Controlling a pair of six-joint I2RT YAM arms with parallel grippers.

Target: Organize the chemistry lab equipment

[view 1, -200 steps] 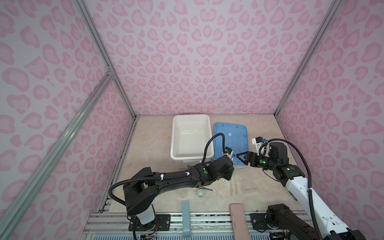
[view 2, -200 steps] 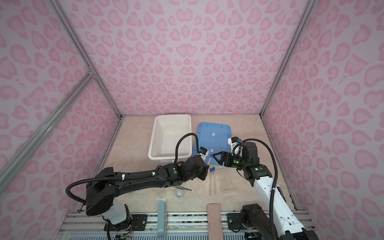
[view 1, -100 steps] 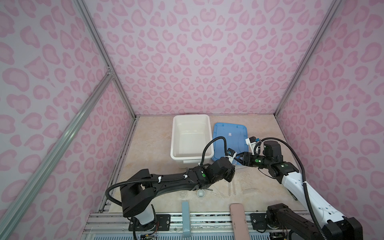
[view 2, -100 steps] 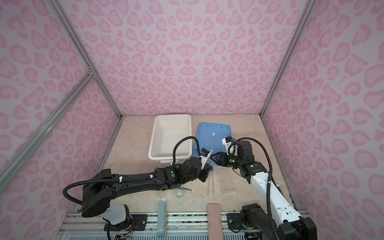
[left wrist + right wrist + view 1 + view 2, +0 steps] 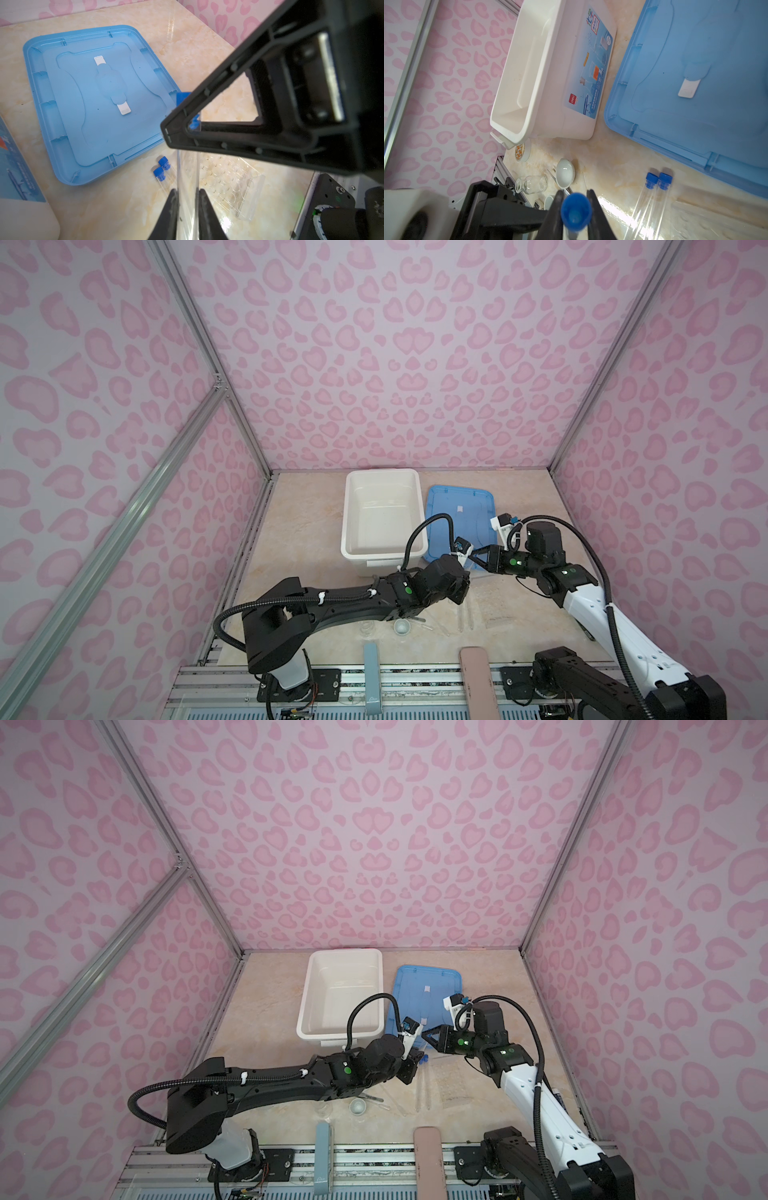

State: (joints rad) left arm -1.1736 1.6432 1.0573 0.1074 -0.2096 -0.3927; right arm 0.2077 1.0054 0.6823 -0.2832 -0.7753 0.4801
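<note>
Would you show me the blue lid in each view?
In a top view: blue lid right of white tub.
In a top view: blue lid likewise.
Left wrist: blue lid beyond the held tube.
Right wrist: blue lid beside the labelled tub wall.
Shared landmark: white tub.

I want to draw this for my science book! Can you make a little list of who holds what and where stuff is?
Left gripper: shut on long clear blue-capped tube
Right gripper: shut on that tube's cap
Spare tubes: two capped clear tubes lying beside flat blue plastic lid
White plastic tub: open, beside the lid
</note>
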